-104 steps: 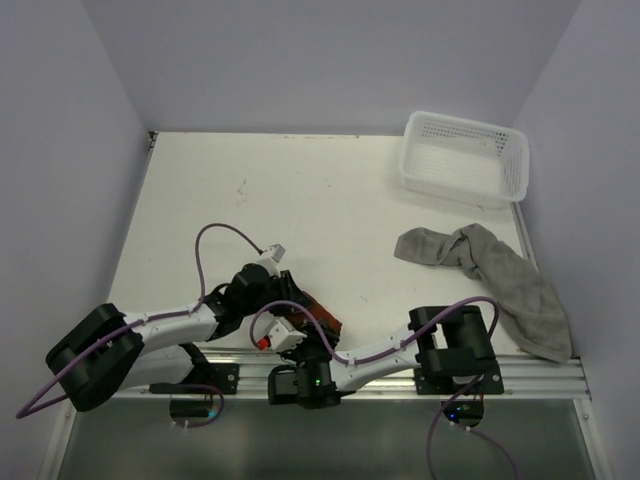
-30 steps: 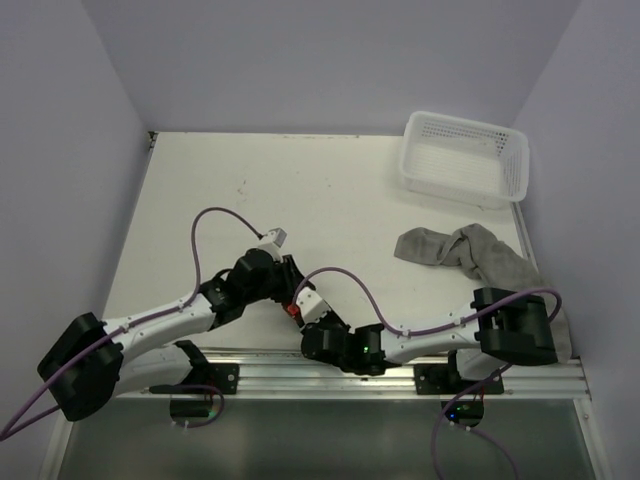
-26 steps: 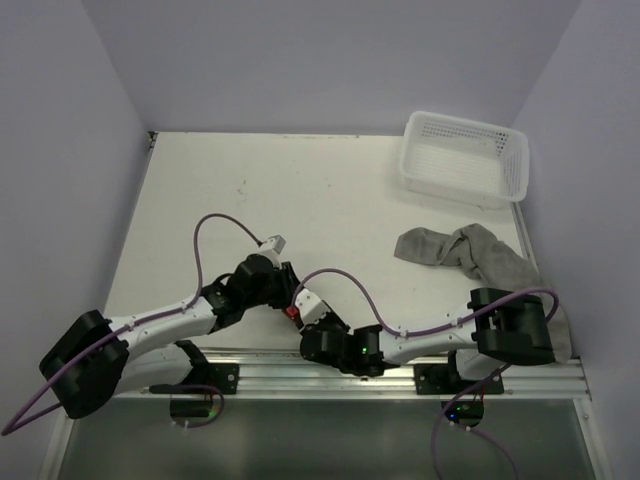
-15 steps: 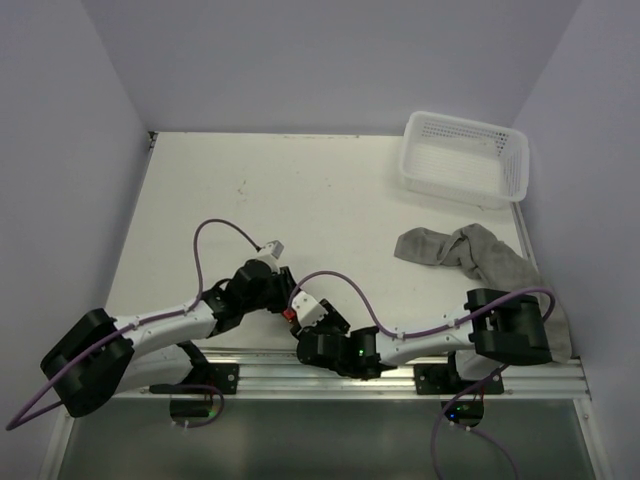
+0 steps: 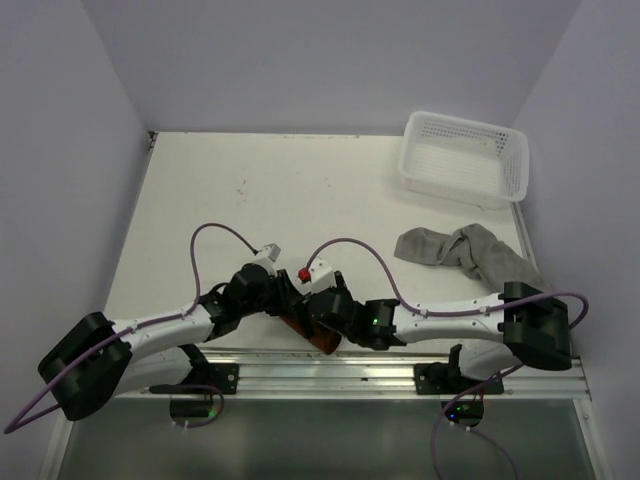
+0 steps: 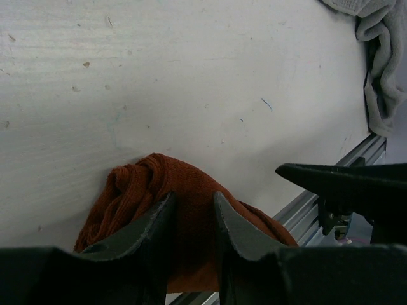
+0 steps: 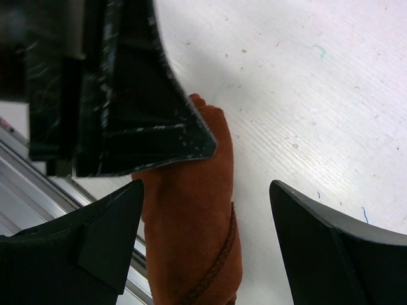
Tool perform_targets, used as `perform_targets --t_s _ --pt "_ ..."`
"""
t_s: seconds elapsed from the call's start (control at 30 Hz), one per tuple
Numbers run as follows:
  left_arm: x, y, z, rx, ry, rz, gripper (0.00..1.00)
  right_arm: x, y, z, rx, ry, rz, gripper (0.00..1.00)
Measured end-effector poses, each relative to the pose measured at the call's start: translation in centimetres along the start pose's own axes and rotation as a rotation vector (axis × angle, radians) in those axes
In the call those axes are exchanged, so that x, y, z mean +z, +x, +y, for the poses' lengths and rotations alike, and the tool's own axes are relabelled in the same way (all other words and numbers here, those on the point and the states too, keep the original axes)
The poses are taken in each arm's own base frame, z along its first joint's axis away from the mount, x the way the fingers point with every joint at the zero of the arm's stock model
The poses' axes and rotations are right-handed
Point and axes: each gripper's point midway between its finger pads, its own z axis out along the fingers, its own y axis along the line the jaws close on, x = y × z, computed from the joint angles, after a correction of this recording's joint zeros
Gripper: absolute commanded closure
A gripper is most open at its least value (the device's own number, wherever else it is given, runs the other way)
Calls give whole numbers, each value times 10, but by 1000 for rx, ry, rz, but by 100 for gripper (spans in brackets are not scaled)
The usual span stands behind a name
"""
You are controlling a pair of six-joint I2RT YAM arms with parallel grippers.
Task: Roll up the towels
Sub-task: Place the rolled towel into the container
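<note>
One rust-brown towel (image 5: pixel 321 341) rolled into a stubby bundle at the near edge; grey towel (image 5: pixel 503 277) crumpled, unrolled, far right.

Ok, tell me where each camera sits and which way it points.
Top external: above and behind the bases, looking down at the table; the left arm and right arm show.
Left wrist: low, facing the rust towel; the left gripper clamps it.
Right wrist: looking down at that towel; the open right gripper straddles it.
Shared: both wrist views show the rust towel and the other gripper.
</note>
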Motion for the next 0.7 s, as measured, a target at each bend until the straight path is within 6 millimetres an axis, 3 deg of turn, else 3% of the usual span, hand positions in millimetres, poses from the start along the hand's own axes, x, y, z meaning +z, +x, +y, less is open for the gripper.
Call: perform_targets --t_s 0.2,0.4,0.53,0.7 --pt "-1 1 1 0 1 -1 66 11 6 -3 97 -61 73 16" --pt "-1 1 1 1 5 -4 66 20 36 13 102 -132 186 16" --pt "-1 1 1 1 7 -5 66 24 54 11 86 -123 245 17" --pt "-1 1 1 1 7 -6 66 24 60 4 71 -92 254 29"
